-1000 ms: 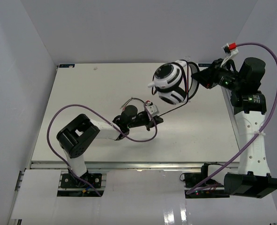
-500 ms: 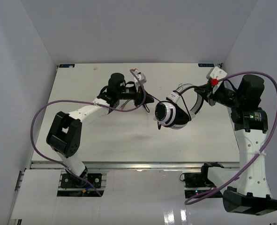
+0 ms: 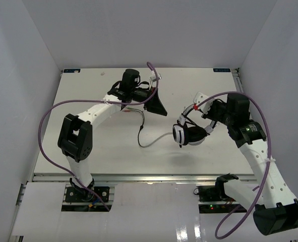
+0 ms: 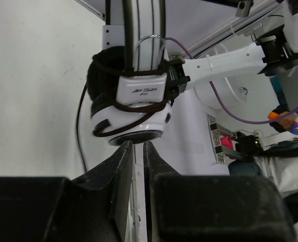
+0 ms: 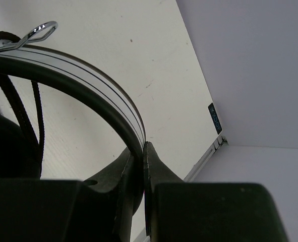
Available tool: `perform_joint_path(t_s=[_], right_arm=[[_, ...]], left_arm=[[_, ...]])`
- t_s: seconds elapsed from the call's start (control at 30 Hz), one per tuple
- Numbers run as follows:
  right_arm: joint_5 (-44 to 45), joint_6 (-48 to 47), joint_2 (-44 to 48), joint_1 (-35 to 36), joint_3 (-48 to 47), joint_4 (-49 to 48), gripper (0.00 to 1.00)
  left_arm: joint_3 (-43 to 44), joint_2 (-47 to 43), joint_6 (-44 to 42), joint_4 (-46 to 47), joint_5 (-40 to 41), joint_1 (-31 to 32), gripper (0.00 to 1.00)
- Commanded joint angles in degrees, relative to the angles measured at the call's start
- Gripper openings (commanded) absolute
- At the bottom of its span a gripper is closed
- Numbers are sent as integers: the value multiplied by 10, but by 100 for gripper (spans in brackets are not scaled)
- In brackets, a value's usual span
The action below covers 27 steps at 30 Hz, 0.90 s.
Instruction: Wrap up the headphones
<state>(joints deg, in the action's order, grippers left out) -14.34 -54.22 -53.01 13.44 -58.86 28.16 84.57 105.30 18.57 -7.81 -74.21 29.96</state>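
The white headphones (image 3: 189, 135) with black pads hang by their headband from my right gripper (image 3: 210, 116), low over the table's right middle. In the right wrist view the right gripper (image 5: 141, 147) is shut on the striped headband (image 5: 88, 83). Black cable is wound round the cups (image 4: 138, 107). The loose cable (image 3: 140, 132) trails left from the cups across the table. My left gripper (image 3: 163, 111) sits left of the headphones. In the left wrist view the left gripper (image 4: 137, 144) points at the lower cup, jaws nearly together with nothing seen between them.
Purple robot cables loop over the left arm (image 3: 58, 108) and round the right arm (image 3: 262, 136). The table's far edge (image 3: 138, 69) and white walls enclose the workspace. The near rail (image 3: 138, 176) runs along the front.
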Motion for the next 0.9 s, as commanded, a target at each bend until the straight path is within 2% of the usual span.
perform_joint_path(t_s=[0.0,0.07,0.17,0.23,0.3,0.33,0.4,0.47,0.53,0.63,0.77,0.87], right_arm=[[133,32,-11,53,2,-120,8],[171,72,-21,69,13,-153,8],[190,139,-43,79,15,-175,8],[198,146,-56,79,11,-188,8],[204,139,-59,79,5,-192,8],[205,134,-58,78,0,-191,8],[208,127,-57,78,-10,-191,8],[210,130,-57,75,-19,-187,8],[203,147,-61,71,-27,-180,8],[170,222,-81,64,-54,-142,8],[86,335,-112,55,-95,-94,8],[51,401,-139,51,-133,-71,8]], left_arm=[[29,-6,68,-2,-57,3,26],[17,-9,103,27,-60,13,26],[-30,-24,158,125,-62,28,26],[-54,-37,141,122,-48,23,32],[-66,-66,56,56,-13,18,43],[-84,-76,-16,12,17,18,49],[-126,-118,-100,3,55,17,53],[-215,-173,-112,51,54,17,58],[-291,-223,-56,204,53,31,66],[-410,-304,-32,370,111,103,83],[-430,-298,-105,339,266,203,90],[-457,-271,-113,391,343,248,97]])
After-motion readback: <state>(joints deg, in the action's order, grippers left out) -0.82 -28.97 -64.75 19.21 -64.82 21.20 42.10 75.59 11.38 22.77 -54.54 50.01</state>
